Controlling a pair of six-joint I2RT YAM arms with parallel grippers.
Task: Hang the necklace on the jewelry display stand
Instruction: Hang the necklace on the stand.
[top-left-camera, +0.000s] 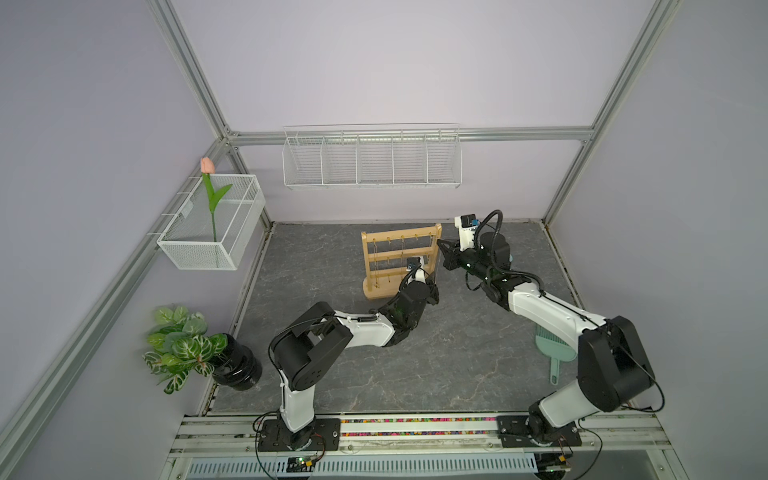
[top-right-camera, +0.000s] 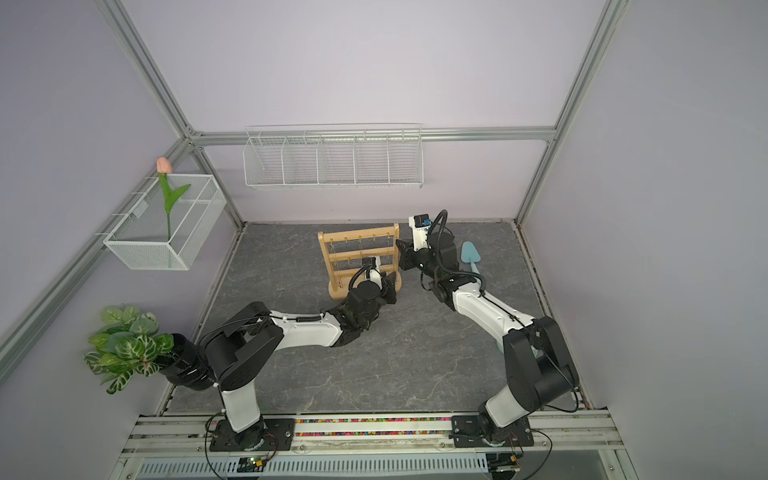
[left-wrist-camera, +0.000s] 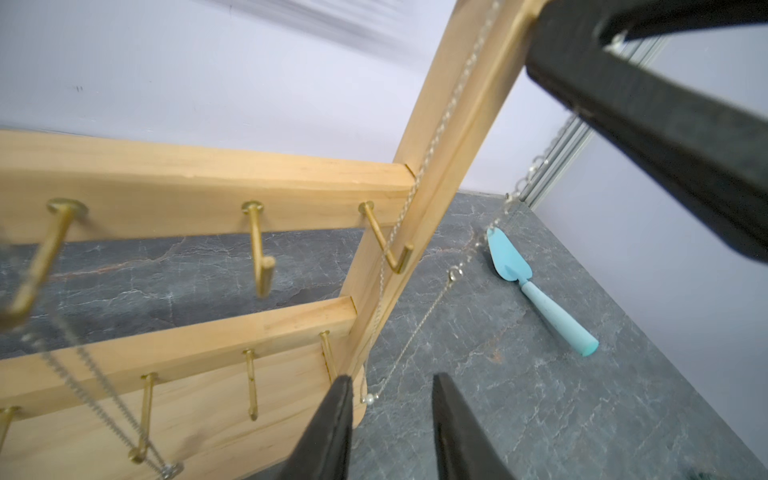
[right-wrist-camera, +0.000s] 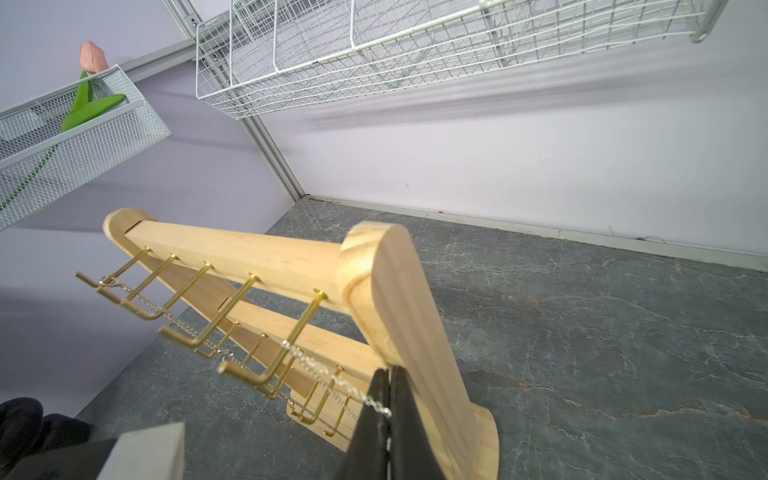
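The jewelry display stand (top-left-camera: 401, 262) (top-right-camera: 359, 257) of light wood stands at the back middle of the stone floor. A thin silver necklace (right-wrist-camera: 337, 378) runs from the end hook on the top bar to my right gripper (right-wrist-camera: 389, 370), which is shut on the chain beside the stand's right upright (top-left-camera: 442, 249). In the left wrist view the necklace hangs in a loop with a small pearl (left-wrist-camera: 368, 400) at the bottom. My left gripper (left-wrist-camera: 392, 380) is open low at the stand's right end (top-left-camera: 433, 293). The pearl hangs just inside its one finger, not clamped.
Another chain (right-wrist-camera: 174, 320) hangs on hooks further along the stand. A blue trowel (top-right-camera: 471, 255) lies right of the stand, a green scoop (top-left-camera: 555, 349) under the right arm. A white wire wall basket (top-left-camera: 372, 160), a mesh basket with a tulip (top-left-camera: 212, 224) and a potted plant (top-left-camera: 183, 349) line the walls.
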